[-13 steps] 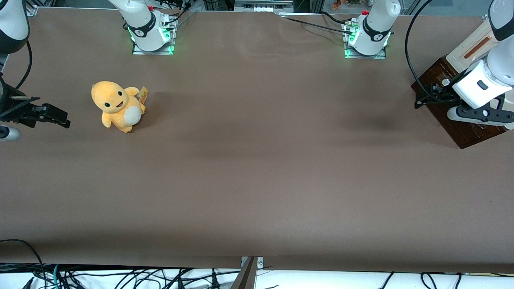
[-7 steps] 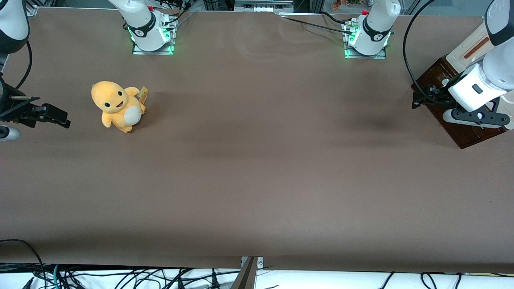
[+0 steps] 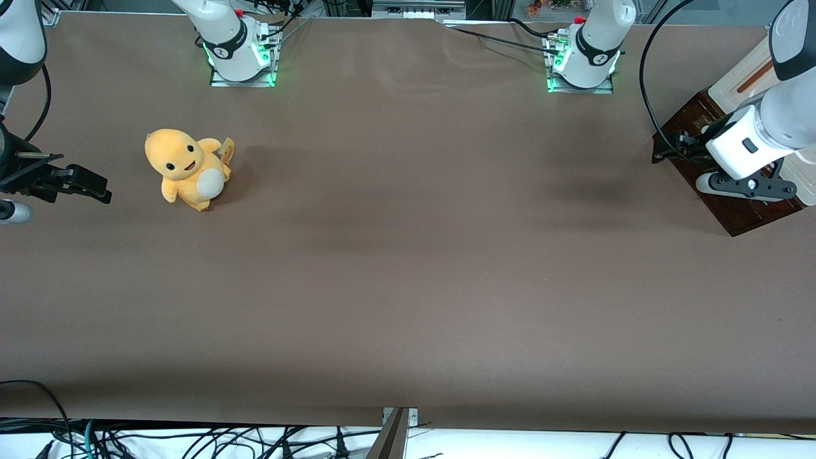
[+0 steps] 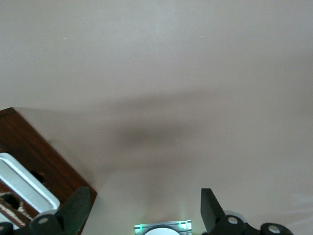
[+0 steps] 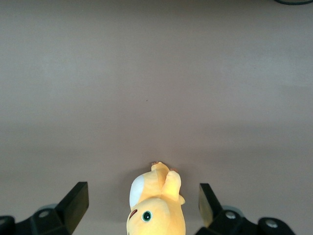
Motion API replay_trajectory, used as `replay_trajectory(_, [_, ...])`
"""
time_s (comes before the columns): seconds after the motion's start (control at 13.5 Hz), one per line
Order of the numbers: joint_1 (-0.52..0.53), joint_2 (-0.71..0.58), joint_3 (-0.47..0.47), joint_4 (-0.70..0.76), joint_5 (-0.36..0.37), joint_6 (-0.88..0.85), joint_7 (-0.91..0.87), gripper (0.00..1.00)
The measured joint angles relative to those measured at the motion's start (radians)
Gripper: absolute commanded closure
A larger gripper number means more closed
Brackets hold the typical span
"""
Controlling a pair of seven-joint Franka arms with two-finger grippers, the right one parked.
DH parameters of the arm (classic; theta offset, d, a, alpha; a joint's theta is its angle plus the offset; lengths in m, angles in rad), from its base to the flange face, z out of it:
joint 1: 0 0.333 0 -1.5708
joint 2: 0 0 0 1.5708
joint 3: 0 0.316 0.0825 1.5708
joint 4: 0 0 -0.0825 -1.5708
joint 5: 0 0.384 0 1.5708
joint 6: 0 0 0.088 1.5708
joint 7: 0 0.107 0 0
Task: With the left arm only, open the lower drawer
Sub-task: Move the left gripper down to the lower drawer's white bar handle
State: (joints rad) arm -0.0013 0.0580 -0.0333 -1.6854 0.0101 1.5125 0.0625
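Brown table (image 3: 408, 287) fills the frame; at right edge, the left arm's gripper (image 3: 666, 153), fingers spread (image 4: 73, 210), hangs over the lower drawer (image 3: 733, 210).

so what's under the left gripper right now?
The gripper hangs over the dark front of the lower drawer, near its white handle. The arm covers much of the drawer; its inside is not visible.

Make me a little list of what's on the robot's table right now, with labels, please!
hand: the left arm's hand is open, empty, at the corner of the drawer unit
lower drawer: dark brown front with a white bar handle; whether it is open cannot be told
toy: yellow plush, toward the parked arm's end of the table
table: brown cover
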Motion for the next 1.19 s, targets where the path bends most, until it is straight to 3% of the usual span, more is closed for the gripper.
replay_trajectory(0.52, [0.001, 0.107, 0.004, -0.006, 0.314, -0.028, -0.074, 0.00])
replay_trajectory(0.82, [-0.008, 0.173, 0.000, -0.011, 0.471, -0.201, -0.133, 0.00])
replay_trajectory(1.19, [-0.118, 0.316, -0.015, -0.026, 0.584, -0.308, -0.505, 0.00])
